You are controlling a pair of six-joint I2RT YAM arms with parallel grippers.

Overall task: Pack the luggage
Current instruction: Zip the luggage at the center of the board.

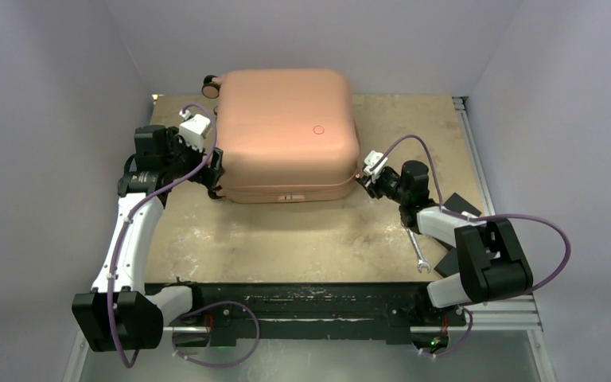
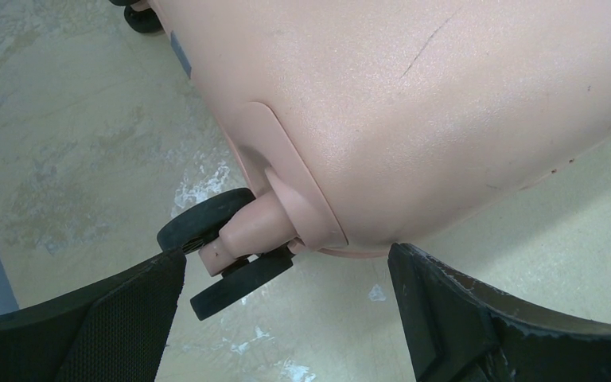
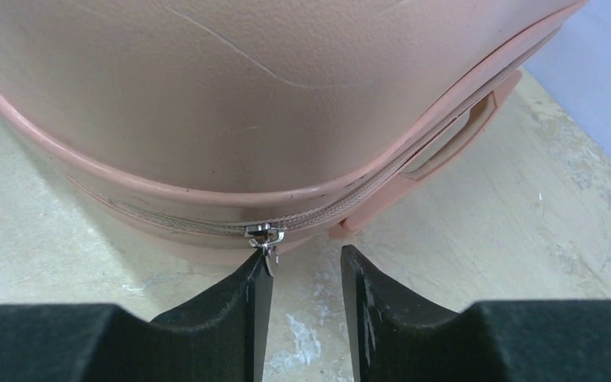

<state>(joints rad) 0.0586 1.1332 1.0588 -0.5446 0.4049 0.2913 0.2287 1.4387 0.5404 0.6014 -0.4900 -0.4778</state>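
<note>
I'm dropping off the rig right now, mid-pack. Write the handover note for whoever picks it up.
Left gripper: wide open, empty, at the wheel on the near-left corner of the luggage.
Right gripper: partly open, empty, at the near-right corner. The zipper pull sits at one fingertip, not clamped.
Luggage: flat on the table, lid down.
Left to do: probably grip the pull and run the zipper. How far it is zipped cannot be told.
A wrench lies loose on the table's right side.

It looked like a robotics lab cell: plain grey walls (image 1: 48, 79) boxed in a scuffed wooden bench (image 1: 302, 239) with aluminium rails (image 1: 472, 147).
</note>
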